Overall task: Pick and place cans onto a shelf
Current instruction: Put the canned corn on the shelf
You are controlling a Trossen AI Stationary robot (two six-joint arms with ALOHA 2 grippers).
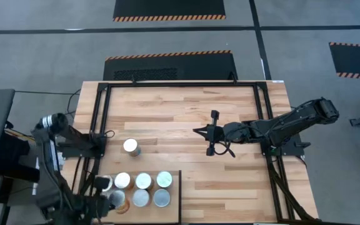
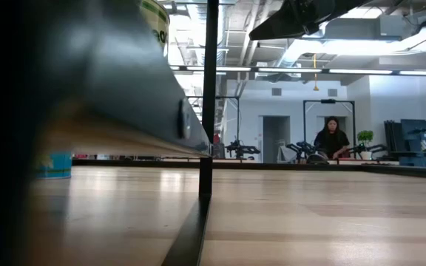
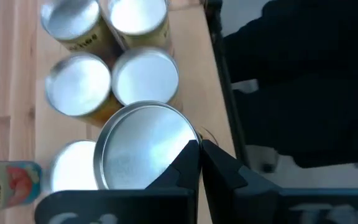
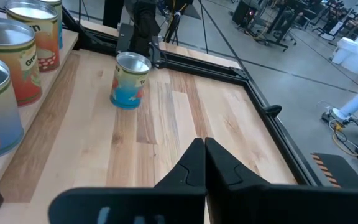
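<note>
Several cans (image 1: 143, 189) with round silvery tops stand upright in two rows on the pale plywood shelf (image 1: 175, 212) at the table's near left. One more can (image 1: 130, 147), with a bluish label (image 4: 129, 81), stands alone on the striped tabletop beyond the shelf. My left gripper (image 3: 199, 152) is shut and points down at the near-left corner of the shelf (image 1: 107, 201), its tips at the rim of the nearest can's top (image 3: 145, 146). My right gripper (image 1: 199, 132) is shut and empty above the table's middle, pointing toward the lone can; it also shows in its own wrist view (image 4: 202, 149). My left gripper's shut fingertips (image 3: 191, 155) stand from above at the near edge of the closest can's top rim (image 3: 182, 134). I cannot tell whether they touch it. The can is tilted to one side.
A black frame (image 1: 180, 84) runs around the table's far and side edges. In the low view the shelf's dark edge (image 2: 124, 96) and post (image 2: 207, 148) block much of the picture. A person (image 2: 331, 137) sits far back in the room.
</note>
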